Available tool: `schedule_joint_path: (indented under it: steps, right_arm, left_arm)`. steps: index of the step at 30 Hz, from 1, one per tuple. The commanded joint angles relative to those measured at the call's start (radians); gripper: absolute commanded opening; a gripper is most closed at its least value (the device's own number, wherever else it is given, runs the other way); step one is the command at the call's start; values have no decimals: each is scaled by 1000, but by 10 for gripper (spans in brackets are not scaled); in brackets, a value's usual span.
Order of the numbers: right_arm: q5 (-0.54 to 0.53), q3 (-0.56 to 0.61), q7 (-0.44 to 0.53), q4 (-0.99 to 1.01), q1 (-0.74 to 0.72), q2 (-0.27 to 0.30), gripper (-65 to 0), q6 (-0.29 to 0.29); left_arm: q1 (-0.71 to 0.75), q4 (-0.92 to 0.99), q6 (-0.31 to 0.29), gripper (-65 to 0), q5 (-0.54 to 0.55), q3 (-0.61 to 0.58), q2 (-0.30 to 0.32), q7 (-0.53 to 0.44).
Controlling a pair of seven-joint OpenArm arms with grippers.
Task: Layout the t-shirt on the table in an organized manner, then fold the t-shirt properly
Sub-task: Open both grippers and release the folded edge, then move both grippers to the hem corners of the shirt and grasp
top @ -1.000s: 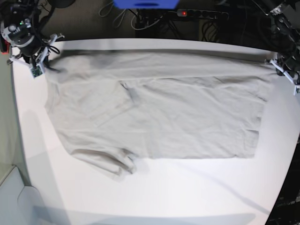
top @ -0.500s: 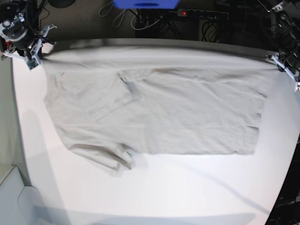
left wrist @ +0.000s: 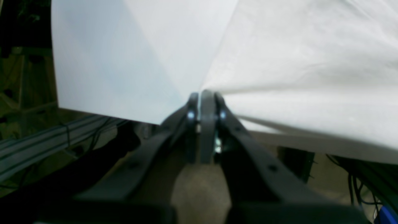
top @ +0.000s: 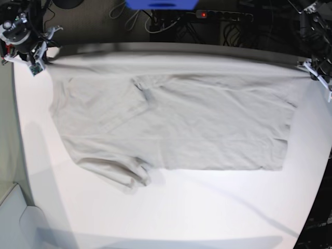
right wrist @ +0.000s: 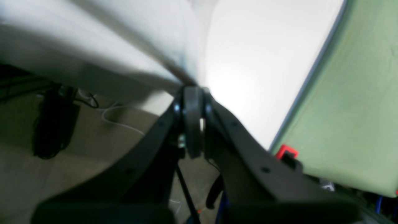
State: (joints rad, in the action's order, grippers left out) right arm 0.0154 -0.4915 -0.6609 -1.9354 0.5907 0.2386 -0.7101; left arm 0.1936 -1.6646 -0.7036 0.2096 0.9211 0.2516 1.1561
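Nearest the lens, the left gripper (left wrist: 203, 93) had its jaws pressed together on a pinch of the shirt (left wrist: 304, 71), cloth fanning taut away from the tips. The right gripper (right wrist: 192, 88) was closed the same way on its own corner, the fabric streaming off to one side of the jaws.

Beyond both sets of jaws, the shirt (top: 171, 124) lay stretched across the table (top: 207, 212), its far edge lifted between the grippers (top: 33, 52) (top: 314, 70), which sat at the table's far corners.

The pinches looked thin; harder pulling could slip a corner free, or drag the hem off the far edge. Uneven tension would likely skew the layout. The near sleeve (top: 127, 174) remained bunched and could fold in crooked.
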Motion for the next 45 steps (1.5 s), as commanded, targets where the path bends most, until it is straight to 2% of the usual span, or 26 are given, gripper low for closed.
schedule_joint_path:
  steps: [1,5,7,9,13,15,17,24,30,33,37,41,45]
  right_arm:
    - [4,4,8,-19,10,15,-650,12]
    - [4,49,2,-19,18,41,-650,12]
    - [5,57,0,-19,19,46,-623,12]
    - [5,58,0,-19,19,48,-550,12]
    - [5,55,-1,-19,19,51,-394,12]
    - [5,58,-1,-19,19,72,-356,12]
    - [5,53,-1,-19,19,83,-344,12]
    - [5,-29,-1,-19,5,109,-344,12]
    - [5,-89,-1,31,-74,166,-343,12]
    - [5,-83,-1,77,-151,173,-343,12]
    - [5,-28,-3,162,-349,172,-340,12]
    - [5,29,-32,327,-604,153,-340,12]
    - [7,64,-81,540,-815,141,-340,12]
  left_arm:
    - [-3,-16,5,-646,-6,5,21,-8]
    - [-3,-16,5,-644,-6,5,35,-8]
    - [-3,-16,5,-618,-6,5,36,-8]
    - [-3,-16,5,-543,-6,5,36,-8]
    - [-1,-16,5,-340,-6,5,36,-6]
    - [-1,-16,5,-262,-6,5,36,-6]
    - [-1,-16,5,-222,-2,6,36,-9]
    - [-16,-26,5,-221,1,14,44,-14]
    - [-128,-16,5,-221,-6,11,78,-11]
    - [-202,-15,5,-220,-8,6,79,-15]
    - [-342,74,5,-192,-58,5,70,-15]
    - [-494,241,5,-154,-184,-41,48,-23]
    - [-523,324,5,-135,-232,-118,41,-130]
